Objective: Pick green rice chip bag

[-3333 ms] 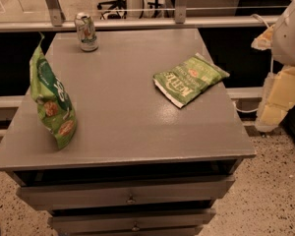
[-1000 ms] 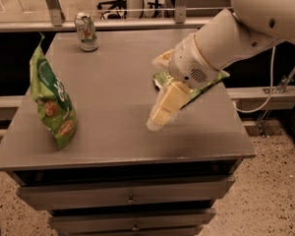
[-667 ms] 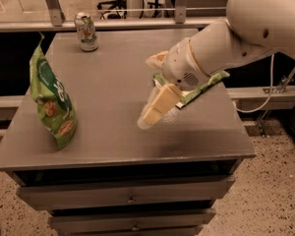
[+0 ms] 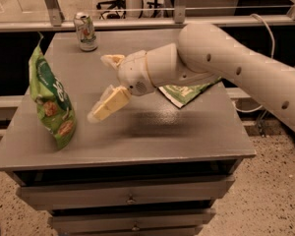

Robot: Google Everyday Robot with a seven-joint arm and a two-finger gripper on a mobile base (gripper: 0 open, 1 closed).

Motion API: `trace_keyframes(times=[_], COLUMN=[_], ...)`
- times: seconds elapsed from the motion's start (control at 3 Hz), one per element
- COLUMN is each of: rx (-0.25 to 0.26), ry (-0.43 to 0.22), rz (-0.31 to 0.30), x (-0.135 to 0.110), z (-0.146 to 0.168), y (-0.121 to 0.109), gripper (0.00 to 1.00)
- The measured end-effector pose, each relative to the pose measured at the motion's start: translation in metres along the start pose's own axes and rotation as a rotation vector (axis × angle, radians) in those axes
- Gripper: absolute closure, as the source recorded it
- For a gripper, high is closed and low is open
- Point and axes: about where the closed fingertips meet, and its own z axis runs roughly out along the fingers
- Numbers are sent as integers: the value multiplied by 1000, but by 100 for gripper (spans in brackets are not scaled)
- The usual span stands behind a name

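While fingers [image 4: 110, 102] gape empty over table [image 4: 157, 134], green rice chip bag [image 4: 51, 104] upright nearby, untouched

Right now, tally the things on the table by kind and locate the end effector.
Snack bags: 2 (green rice chip bag, Kettle bag)
Drink can: 1
Total: 3
End effector: open, over the table, between the bags.

Table [image 4: 187, 136]: grey top, drawers [image 4: 130, 193] beneath.
Can [image 4: 85, 31]: upright, table's back left corner.
Flat green-and-white bag [image 4: 187, 93]: lying on table's right side.
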Motion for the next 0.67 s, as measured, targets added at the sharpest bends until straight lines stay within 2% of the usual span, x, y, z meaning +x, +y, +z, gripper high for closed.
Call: trace_keyframes(times=[0.33,0.67], rx=[-27,-97], ry=[-73,-124], rz=[1,29], x=[-6,-17], z=[28,51], y=[0,9], gripper=[0,0])
